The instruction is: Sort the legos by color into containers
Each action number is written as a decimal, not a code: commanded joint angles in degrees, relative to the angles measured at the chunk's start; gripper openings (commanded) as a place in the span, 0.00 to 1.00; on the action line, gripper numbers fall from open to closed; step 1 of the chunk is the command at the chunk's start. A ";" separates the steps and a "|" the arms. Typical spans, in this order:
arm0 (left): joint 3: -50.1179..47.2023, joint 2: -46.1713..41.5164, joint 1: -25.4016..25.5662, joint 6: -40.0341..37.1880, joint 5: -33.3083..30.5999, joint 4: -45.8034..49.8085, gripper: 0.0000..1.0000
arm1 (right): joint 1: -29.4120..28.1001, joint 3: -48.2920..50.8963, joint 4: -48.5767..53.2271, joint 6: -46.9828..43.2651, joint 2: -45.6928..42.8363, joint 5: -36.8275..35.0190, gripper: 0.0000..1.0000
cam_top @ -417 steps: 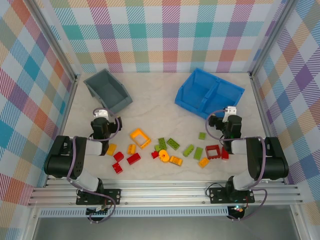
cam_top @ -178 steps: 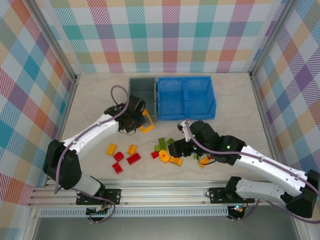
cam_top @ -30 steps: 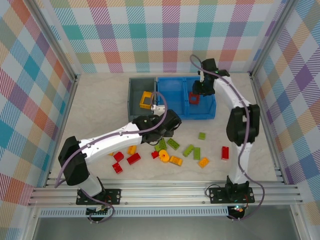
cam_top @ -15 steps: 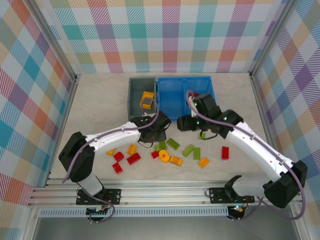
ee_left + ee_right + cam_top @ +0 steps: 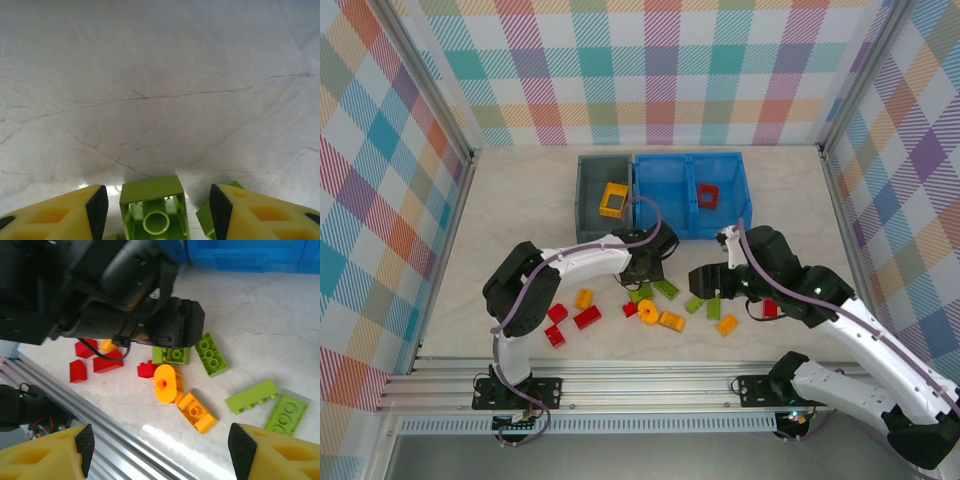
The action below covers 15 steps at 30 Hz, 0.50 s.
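Loose legos lie at the table's front: red ones [image 5: 587, 317], a round yellow one [image 5: 647, 311], orange ones [image 5: 671, 321] and green ones [image 5: 667, 289]. My left gripper [image 5: 642, 272] is low over a green brick [image 5: 152, 212]. The brick sits between the open fingers [image 5: 97, 212] and touches neither. My right gripper [image 5: 705, 281] hangs open and empty above the pile, over the round yellow piece [image 5: 165, 384] and an orange brick [image 5: 197, 412]. A yellow frame [image 5: 614, 200] lies in the grey bin [image 5: 586, 190]. A red frame [image 5: 708, 196] lies in the right compartment of the blue bin [image 5: 665, 225].
The two bins stand side by side at the back middle. The left arm's black wrist [image 5: 125, 305] fills the upper left of the right wrist view, close above the green bricks [image 5: 211, 354]. An aluminium rail [image 5: 640, 385] runs along the front edge. Bare marble lies left and right.
My right arm rose from the blue bin and moved over the pile, its jaws closing partway; the red frame stayed in the bin. My left gripper settled around a green brick.
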<state>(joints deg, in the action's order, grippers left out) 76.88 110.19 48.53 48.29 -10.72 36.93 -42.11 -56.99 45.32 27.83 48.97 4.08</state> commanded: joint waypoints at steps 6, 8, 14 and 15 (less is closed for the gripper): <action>0.40 1.14 -0.54 1.35 0.30 2.11 0.53 | -0.34 -0.66 2.36 -0.12 -2.47 1.72 0.72; 0.27 1.55 -0.45 1.51 0.87 1.83 0.51 | -0.34 -0.49 1.89 -0.06 -2.22 1.72 0.72; -0.44 1.74 -0.11 2.15 1.29 2.04 0.48 | -0.34 -0.16 0.92 0.29 -1.58 1.50 0.72; -0.50 1.82 -0.05 2.05 1.23 2.02 0.48 | -0.34 -0.14 0.72 0.36 -1.55 1.51 0.72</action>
<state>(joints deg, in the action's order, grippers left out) 76.86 111.59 48.56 49.52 -9.87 37.54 -42.11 -56.99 46.57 27.90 47.42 5.04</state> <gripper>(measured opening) 0.480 0.718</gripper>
